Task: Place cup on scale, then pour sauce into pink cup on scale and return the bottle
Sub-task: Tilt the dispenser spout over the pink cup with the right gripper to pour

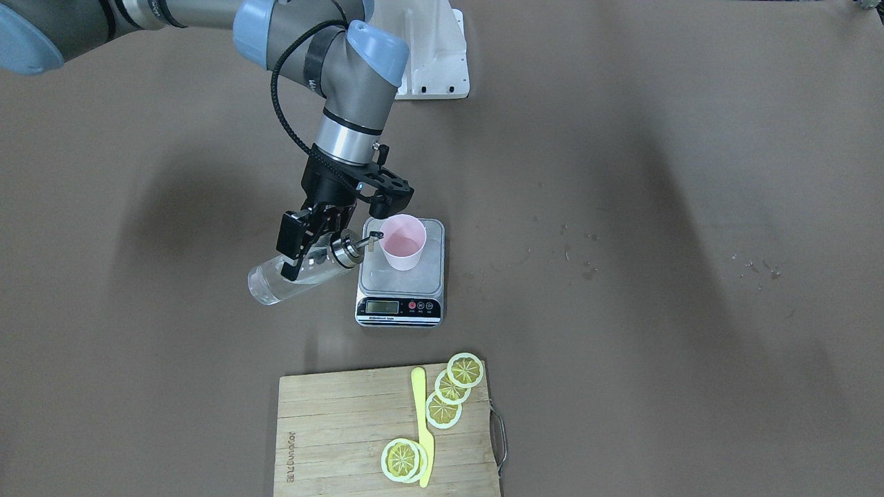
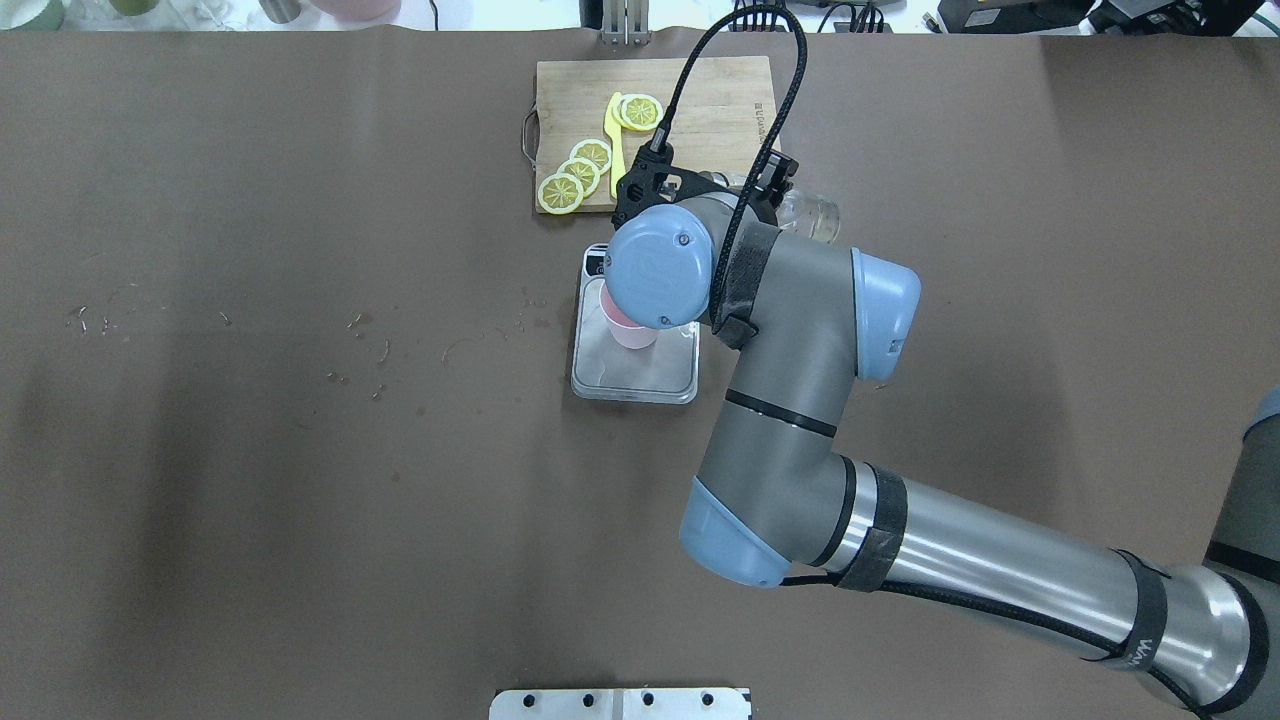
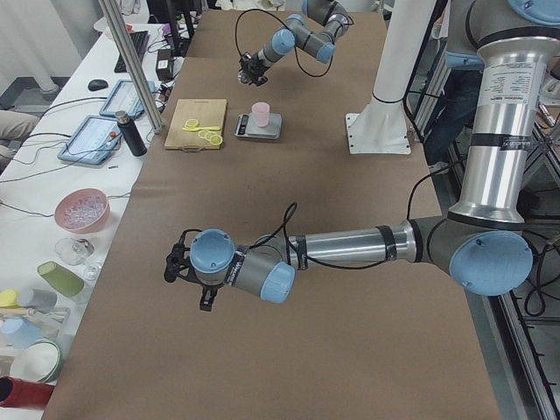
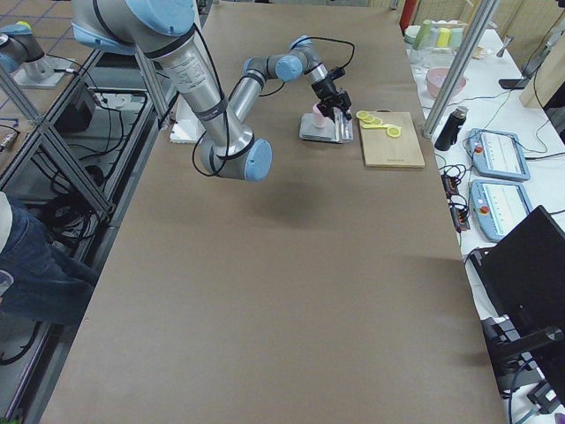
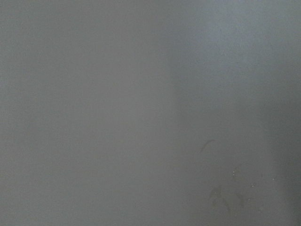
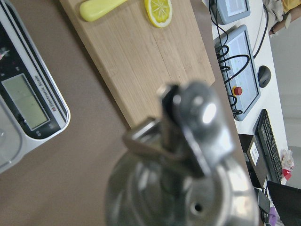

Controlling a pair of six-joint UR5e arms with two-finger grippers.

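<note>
Front-facing view: the right hand (image 1: pixel 312 250) grips the bottle (image 1: pixel 276 281), tilted nearly flat. Its spout (image 1: pixel 369 238) reaches the 9 o'clock rim of the cup (image 1: pixel 402 243), which stands upright on the scale (image 1: pixel 387 279). Best to pour slowly (some liquid seems to be inside) without nudging the cup.

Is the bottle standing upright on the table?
No, the right gripper holds the bottle tilted, its spout at the rim of the cup.

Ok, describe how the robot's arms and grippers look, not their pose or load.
Both arms: grey and silver tubes with pale blue joint caps. The right arm carries a black braided cable held by black straps. The right gripper and left gripper are black; the left arm is cabled too.
</note>
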